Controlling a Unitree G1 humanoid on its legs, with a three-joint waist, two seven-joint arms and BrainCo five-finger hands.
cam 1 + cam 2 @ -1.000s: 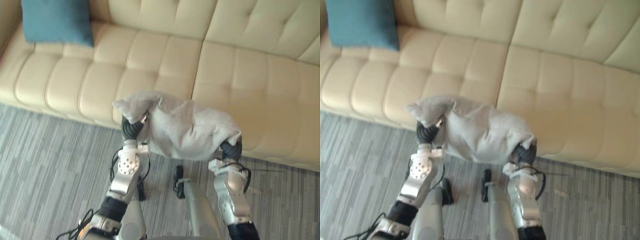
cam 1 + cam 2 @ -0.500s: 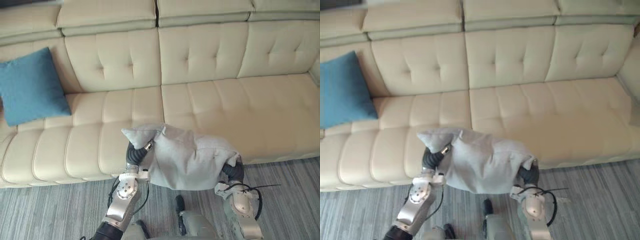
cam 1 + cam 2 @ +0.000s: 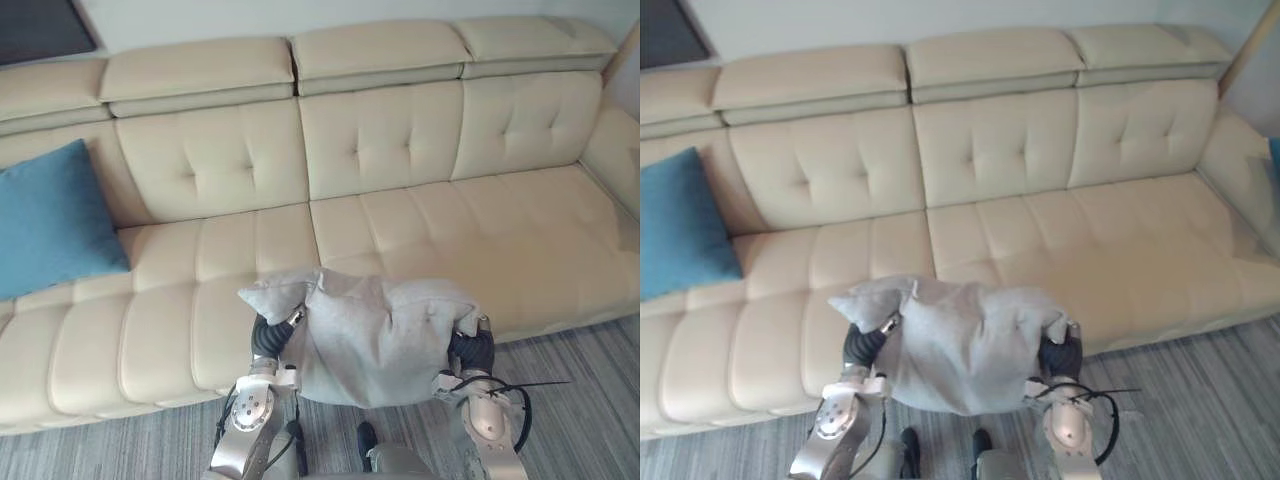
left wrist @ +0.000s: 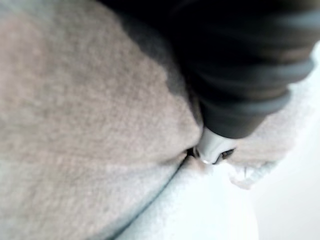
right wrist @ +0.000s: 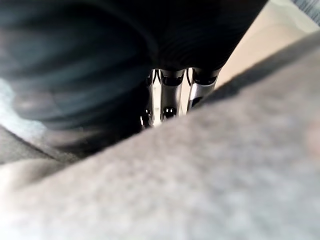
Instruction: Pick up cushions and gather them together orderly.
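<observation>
Grey cushion (image 3: 375,335) between left hand (image 3: 266,338) and right hand (image 3: 470,352), above sofa (image 3: 400,160) front edge; grips: both hands closed on it. Blue cushion (image 3: 50,220) at left end.

Silver-grey arms. The left arm (image 3: 243,440) carries a round plate (image 3: 250,408) with small holes, possibly screws. Dark ribbed covers on left hand (image 3: 267,337) and right hand (image 3: 470,352).

The grey cushion (image 3: 385,335) is showing fuzzy matt cloth, the blue cushion (image 3: 50,225) plainer matt cloth; the sofa (image 3: 380,150) is gleaming like smooth leather.
</observation>
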